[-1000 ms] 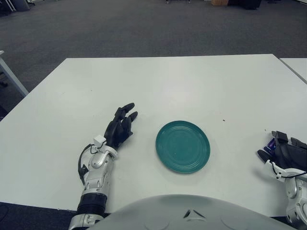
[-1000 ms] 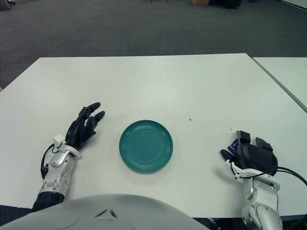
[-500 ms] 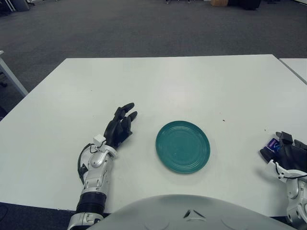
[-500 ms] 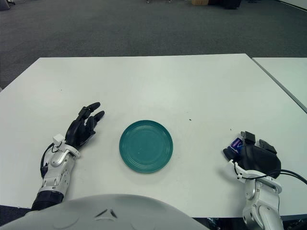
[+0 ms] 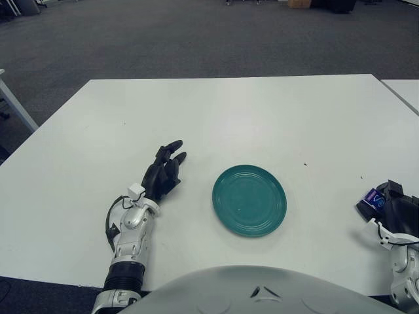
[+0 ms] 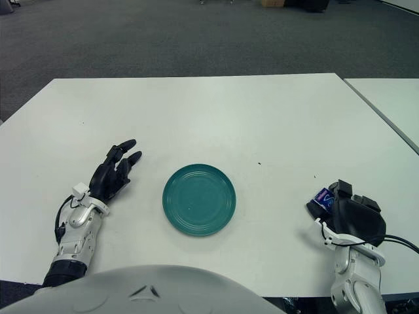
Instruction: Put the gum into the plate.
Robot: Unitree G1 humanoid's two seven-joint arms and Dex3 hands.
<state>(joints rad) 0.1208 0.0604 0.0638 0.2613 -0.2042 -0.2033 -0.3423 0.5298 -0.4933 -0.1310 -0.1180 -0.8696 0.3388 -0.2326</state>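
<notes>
A round teal plate (image 6: 199,199) lies on the white table, near its front edge at the middle. The gum (image 6: 323,197), a small blue-purple pack, shows at the front right between the black fingers of my right hand (image 6: 347,214), which is curled around it well to the right of the plate. Most of the pack is hidden by the hand. My left hand (image 6: 112,172) shows to the left of the plate with its fingers stretched forward, holding nothing.
The white table (image 6: 209,118) stretches far back behind the plate. A second white table (image 6: 393,104) stands just beyond the right edge. Grey carpet lies behind. A small dark speck (image 6: 260,163) marks the tabletop right of the plate.
My right hand has stayed around the gum and shifted slightly right, with more of the pack now showing at its fingertips. The left hand and the plate have stayed put.
</notes>
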